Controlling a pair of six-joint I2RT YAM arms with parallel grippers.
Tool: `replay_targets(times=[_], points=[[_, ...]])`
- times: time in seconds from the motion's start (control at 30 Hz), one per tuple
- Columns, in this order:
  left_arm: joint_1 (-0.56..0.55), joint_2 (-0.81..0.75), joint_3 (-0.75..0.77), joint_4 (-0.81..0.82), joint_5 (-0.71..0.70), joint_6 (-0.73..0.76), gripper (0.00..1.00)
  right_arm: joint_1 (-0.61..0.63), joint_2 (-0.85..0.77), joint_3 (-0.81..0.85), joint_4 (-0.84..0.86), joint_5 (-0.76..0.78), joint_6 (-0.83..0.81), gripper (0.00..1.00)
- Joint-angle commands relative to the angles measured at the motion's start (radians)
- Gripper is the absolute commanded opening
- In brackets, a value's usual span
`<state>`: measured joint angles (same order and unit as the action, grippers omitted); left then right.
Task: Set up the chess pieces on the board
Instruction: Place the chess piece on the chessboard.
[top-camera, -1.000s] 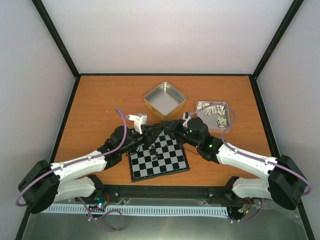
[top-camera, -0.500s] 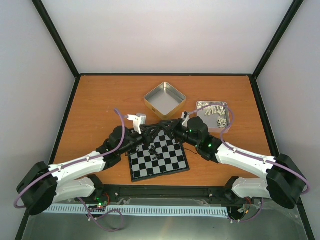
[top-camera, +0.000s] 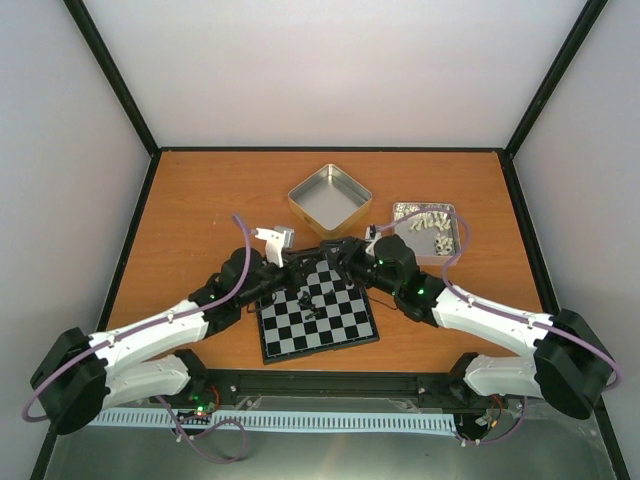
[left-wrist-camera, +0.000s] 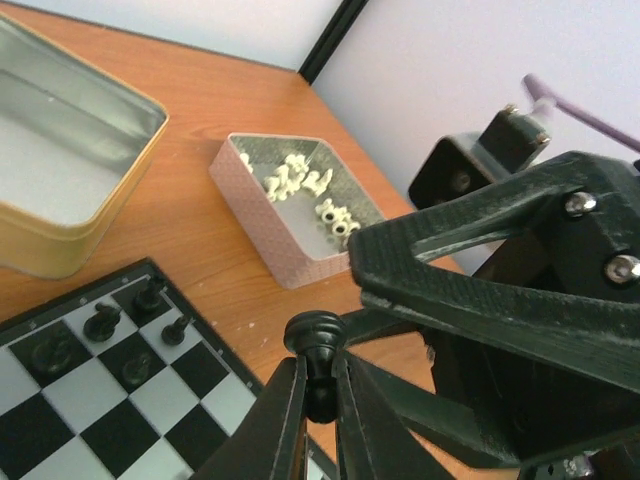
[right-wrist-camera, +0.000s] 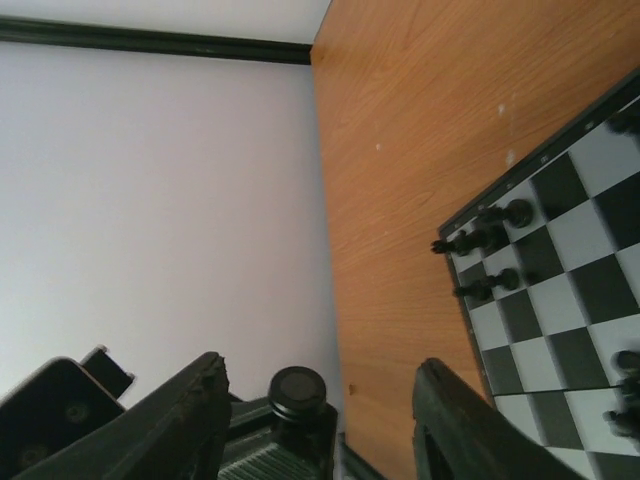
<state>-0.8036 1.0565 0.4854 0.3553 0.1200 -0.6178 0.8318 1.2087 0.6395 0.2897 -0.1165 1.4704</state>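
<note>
**Hand-over hanging in the air at the board's far edge**

Top view first. The left end effector (top-camera: 303, 264) and right end effector (top-camera: 338, 256) are nose to nose just above the far edge of the board (top-camera: 320, 325). Not much has changed in the last second. The left arm has shuffled a touch, and the two tips stay huddled together with nothing set down. Only a few chess pieces (top-camera: 312, 300) stand near the board's middle.

Over to the left wrist. That end effector is clenched on a black piece (left-wrist-camera: 315, 335), gripping it upright just under its round head, clear of the board. A handful of pieces sit on the board's corner squares. Beyond that corner, on the surface (left-wrist-camera: 190, 170), are a gold tin (left-wrist-camera: 60, 215) and a pink tin (left-wrist-camera: 262, 218) holding pale pieces (left-wrist-camera: 300, 180).

Right wrist now. Its fingers (right-wrist-camera: 190, 410) are spread wide on either side of the piece's head, touching nothing, so this one is released.

My read is that this is a pass from right to left, already taken. The closing pinch needed care, because a piece this small could easily twist out. Most of the set-up looks yet to be done.
</note>
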Motion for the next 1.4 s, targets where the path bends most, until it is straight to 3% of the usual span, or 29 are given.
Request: replay_targets(times=[0.0,0.27,0.43,0.87,1.37], points=[[-0.008,-0.045,0.082,-0.259,-0.017,0.043,0.01,-0.013,-0.056,-0.012,-0.08,0.068,-0.102,0.56],[-0.006,-0.029,0.24,-0.804,-0.033,0.11,0.02,-0.023,-0.17,-0.001,-0.353,0.206,-0.307,0.61],[0.011,0.123,0.378,-1.053,-0.047,0.154,0.02,-0.025,-0.266,-0.048,-0.462,0.322,-0.329,0.62],[0.134,0.459,0.572,-1.158,-0.055,0.204,0.03,-0.026,-0.385,-0.107,-0.491,0.379,-0.328,0.62],[0.19,0.608,0.653,-1.164,-0.088,0.223,0.03,-0.033,-0.437,-0.122,-0.514,0.42,-0.349,0.62]])
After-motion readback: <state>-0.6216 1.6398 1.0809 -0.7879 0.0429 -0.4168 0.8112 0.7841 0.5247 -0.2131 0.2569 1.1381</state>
